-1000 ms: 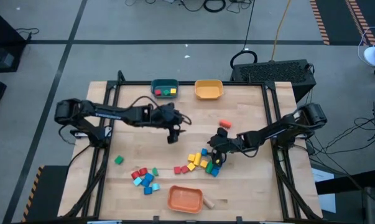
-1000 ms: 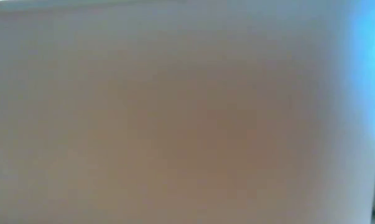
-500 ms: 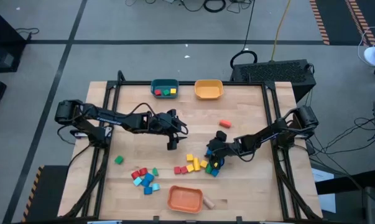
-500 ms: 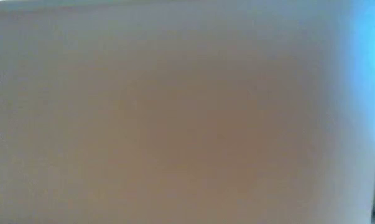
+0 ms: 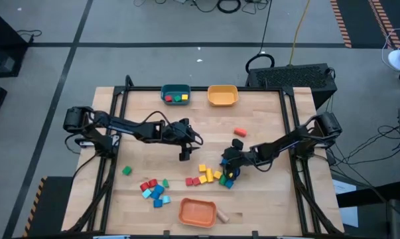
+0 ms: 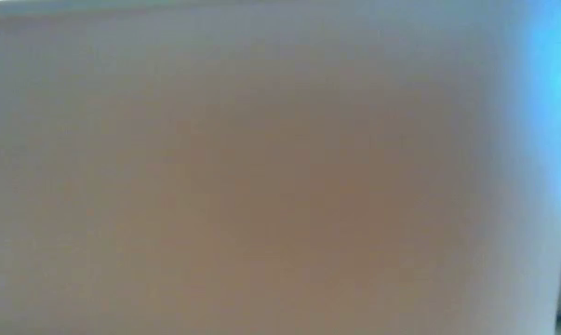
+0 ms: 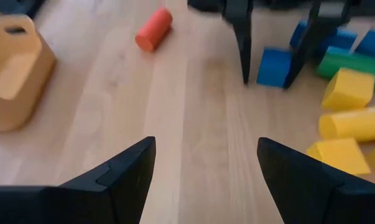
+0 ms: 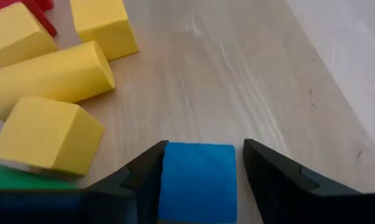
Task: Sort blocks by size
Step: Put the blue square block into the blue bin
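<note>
A: What is taking up most of the high view?
B: The wooden table [image 5: 266, 199] is filling the middle of the frame, and both dark arms are reaching in toward its centre.

A: And the bowls?
B: An orange bowl [image 5: 198, 212] is sitting at the lower centre, a yellow bowl [image 5: 222, 95] and a teal bowl [image 5: 176, 93] at the upper centre; the teal one is holding red, green and yellow pieces.

A: What are the grippers doing?
B: The right gripper [image 8: 199, 163] is sitting low at the centre-right pile, its fingers closing around a blue block [image 8: 196, 180] on both sides. The left gripper [image 7: 203, 167] is hovering left of centre, fingers spread apart and holding nothing.

A: Where are the blocks lying?
B: One cluster [image 5: 213, 174] is lying at the centre right, another cluster [image 5: 154, 188] at the lower left, a green block [image 5: 127, 170] further left, and an orange cylinder [image 5: 239, 132] at the upper right.
</note>
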Robot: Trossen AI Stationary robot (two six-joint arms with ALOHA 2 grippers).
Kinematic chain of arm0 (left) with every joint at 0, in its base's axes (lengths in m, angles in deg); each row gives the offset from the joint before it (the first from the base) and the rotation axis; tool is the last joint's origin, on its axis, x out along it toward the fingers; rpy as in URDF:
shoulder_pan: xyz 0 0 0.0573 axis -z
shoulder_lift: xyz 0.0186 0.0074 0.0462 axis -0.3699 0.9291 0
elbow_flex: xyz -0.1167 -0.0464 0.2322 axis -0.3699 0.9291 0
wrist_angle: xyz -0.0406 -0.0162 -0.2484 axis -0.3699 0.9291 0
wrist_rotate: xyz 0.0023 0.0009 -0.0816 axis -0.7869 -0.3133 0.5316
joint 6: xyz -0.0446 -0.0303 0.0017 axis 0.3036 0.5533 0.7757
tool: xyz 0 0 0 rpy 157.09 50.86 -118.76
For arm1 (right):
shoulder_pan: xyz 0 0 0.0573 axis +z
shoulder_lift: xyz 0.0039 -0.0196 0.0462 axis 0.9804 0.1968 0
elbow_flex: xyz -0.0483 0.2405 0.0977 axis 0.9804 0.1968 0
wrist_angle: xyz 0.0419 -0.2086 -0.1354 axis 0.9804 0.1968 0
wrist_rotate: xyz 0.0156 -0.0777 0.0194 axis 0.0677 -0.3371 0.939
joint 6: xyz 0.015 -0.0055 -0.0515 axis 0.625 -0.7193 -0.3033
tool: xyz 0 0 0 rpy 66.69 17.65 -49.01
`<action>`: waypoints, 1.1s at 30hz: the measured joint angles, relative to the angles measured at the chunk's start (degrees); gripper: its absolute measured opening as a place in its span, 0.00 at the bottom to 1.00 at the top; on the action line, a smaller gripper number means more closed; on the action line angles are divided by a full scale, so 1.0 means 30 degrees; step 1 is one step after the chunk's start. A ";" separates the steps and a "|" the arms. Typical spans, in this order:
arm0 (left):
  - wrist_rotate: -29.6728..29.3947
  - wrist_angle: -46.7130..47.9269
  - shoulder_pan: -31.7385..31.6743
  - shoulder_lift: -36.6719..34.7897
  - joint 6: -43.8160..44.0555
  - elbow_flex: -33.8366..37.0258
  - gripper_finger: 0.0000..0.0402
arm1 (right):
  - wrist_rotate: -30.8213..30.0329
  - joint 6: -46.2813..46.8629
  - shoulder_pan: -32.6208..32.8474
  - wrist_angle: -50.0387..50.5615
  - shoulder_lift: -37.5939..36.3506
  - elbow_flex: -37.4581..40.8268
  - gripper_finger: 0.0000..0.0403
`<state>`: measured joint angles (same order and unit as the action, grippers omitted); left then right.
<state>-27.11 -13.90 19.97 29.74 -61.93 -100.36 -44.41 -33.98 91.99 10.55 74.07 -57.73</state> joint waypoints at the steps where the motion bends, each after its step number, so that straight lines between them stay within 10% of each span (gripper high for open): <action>1: 0.0001 -0.0045 0.0000 0.0221 0.0000 0.0001 0.71 | 0.0023 -0.0023 0.0002 0.0036 -0.0250 0.0002 0.51; 13: 0.1038 -0.2570 0.0036 0.2122 -0.0112 0.0001 0.71 | 0.0040 0.1308 0.1190 0.3165 -0.2041 -0.0012 0.67; 33: 0.1472 -0.4686 0.0750 0.2691 -0.3362 0.0001 0.71 | -0.0254 0.0676 0.0432 0.2890 -0.1538 -0.0012 0.31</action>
<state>-22.69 -27.96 22.22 37.82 -72.01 -100.36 -45.17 -31.95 93.28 19.22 69.46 -57.77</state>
